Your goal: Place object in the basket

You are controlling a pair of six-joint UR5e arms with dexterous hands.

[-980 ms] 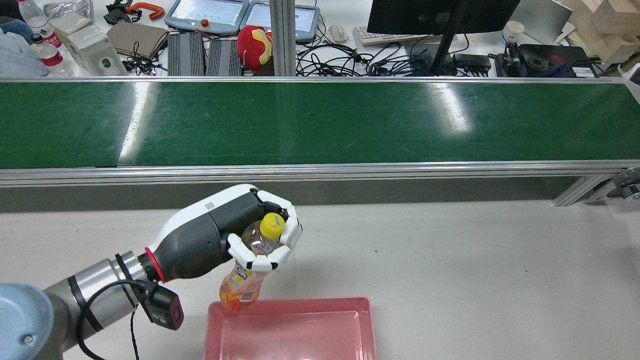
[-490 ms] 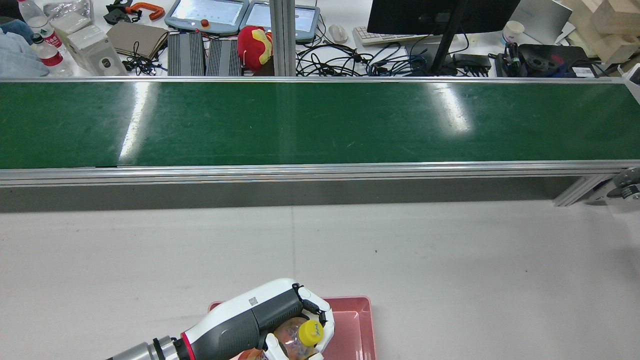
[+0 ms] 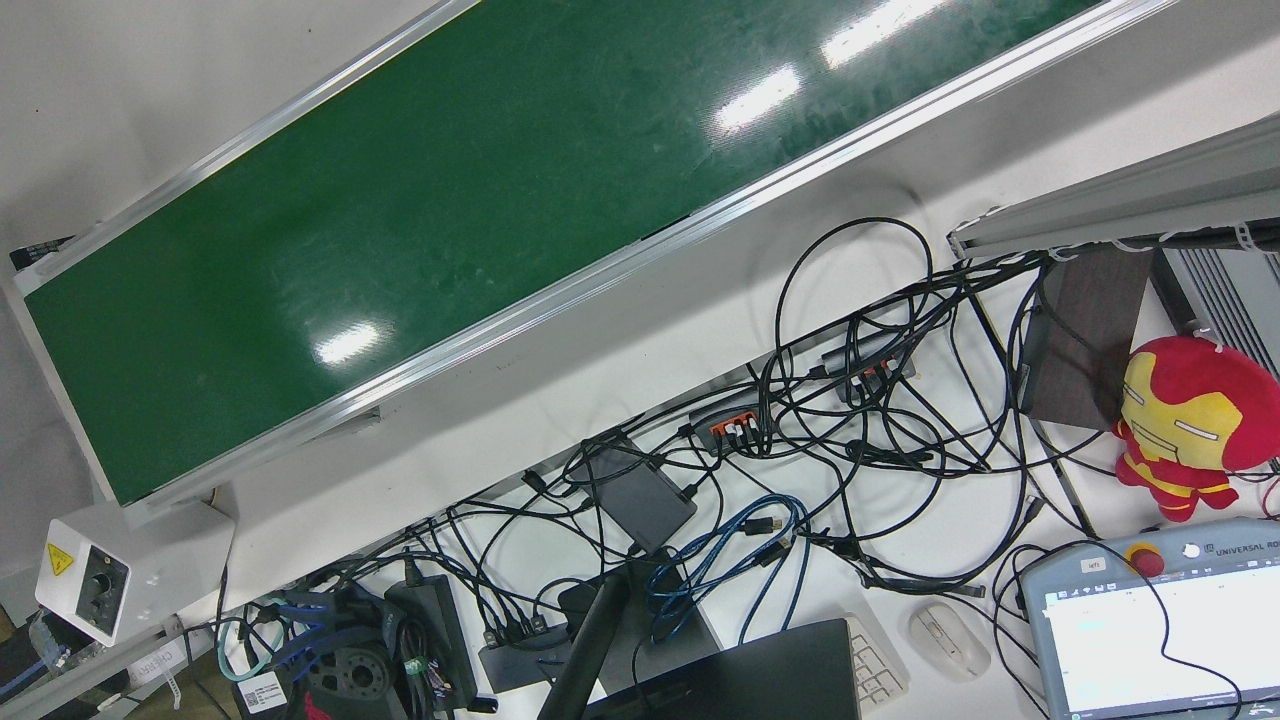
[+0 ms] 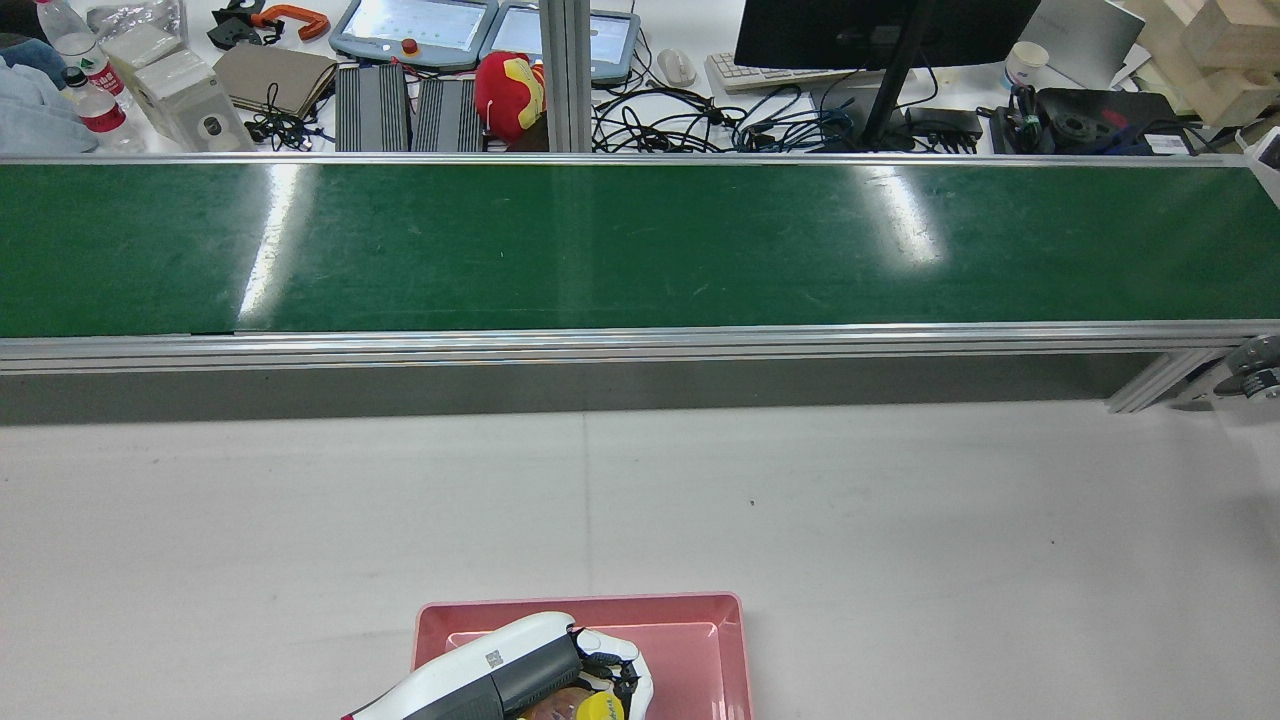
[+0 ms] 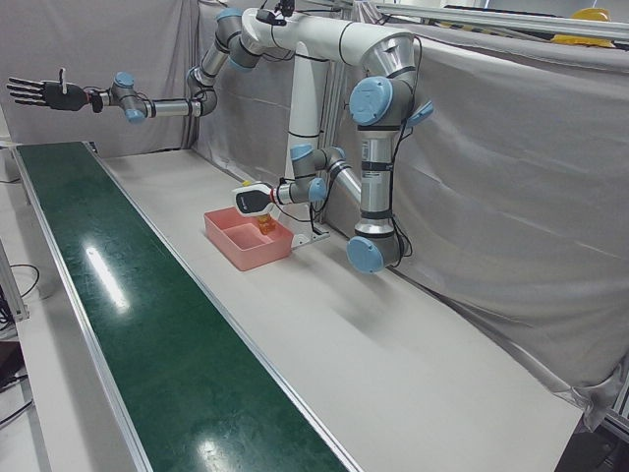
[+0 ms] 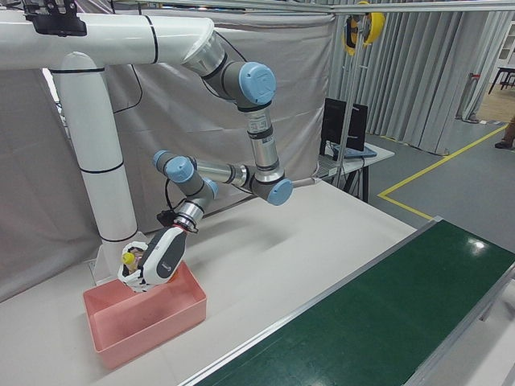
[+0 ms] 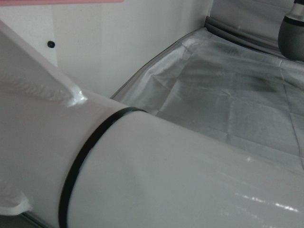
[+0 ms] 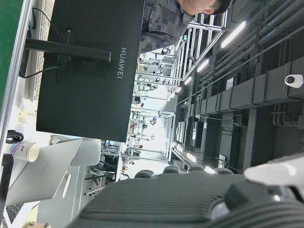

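Left hand (image 4: pixel 520 675), white and grey, low over the pink basket (image 4: pixel 700 625) at the near edge of the rear view, its fingers (image 4: pixel 610 650) curled around a bottle (image 4: pixel 590 706) with a yellow cap. Only the cap and a little of the shoulder of the bottle show past the palm in that view. In the right-front view the same left hand (image 6: pixel 157 261) hangs above the rear part of the basket (image 6: pixel 153 326), knuckles pointing down and toward the basket's inside, with the yellow cap of the bottle (image 6: pixel 129 259) emerging on the side of the hand nearest the white pedestal (image 6: pixel 100 185). In the left-front view the left hand (image 5: pixel 254 200) lies over the basket (image 5: pixel 241 246), and the orange lower body of the bottle (image 5: pixel 266 224) hangs directly beneath the hand, within the basket's outline; whether it touches the floor of the basket cannot be told. Right hand (image 5: pixel 39 93), dark, held high and well apart from the left hand, beyond the far end of the green conveyor belt (image 5: pixel 128 334), with its fingers spread and nothing between them. The belt runs along the far side of the grey table (image 4: pixel 900 520) from the left hand
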